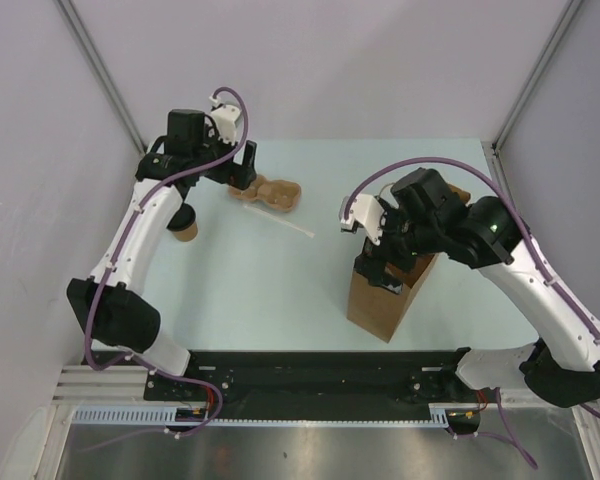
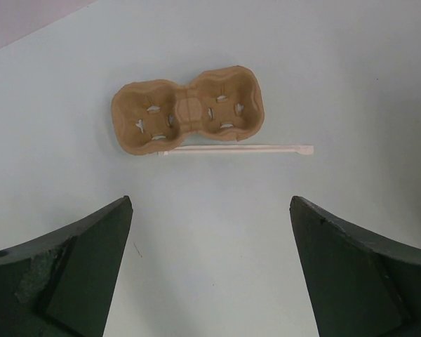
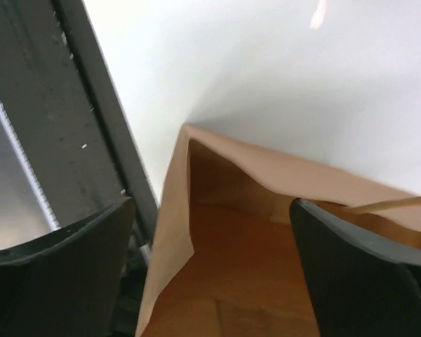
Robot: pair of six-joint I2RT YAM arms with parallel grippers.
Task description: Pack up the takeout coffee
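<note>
White links, black joints on left arm (image 1: 130,235) and right arm (image 1: 555,285); purple cable (image 1: 230,100) looping along each. Dark wedge fingers (image 2: 358,274) on right gripper, one scuffed pale.

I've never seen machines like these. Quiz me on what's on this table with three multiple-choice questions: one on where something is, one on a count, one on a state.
1. Where is the small tan paper cup with the black lid?
A) Inside the bag
B) In a hollow of the carrier
C) On the table, apart from the carrier

2. How many hollows has the brown moulded-pulp cup carrier?
A) Two
B) Four
C) Six

3. How does the tall brown paper bag stand?
A) Flat on its side
B) Upright, top open
C) Upright, top folded shut

Answers:
1. C: the top view shows it on the table to the left of the carrier.
2. A: the left wrist view shows two hollows, both empty.
3. B: the right wrist view looks down into its open mouth.
</note>
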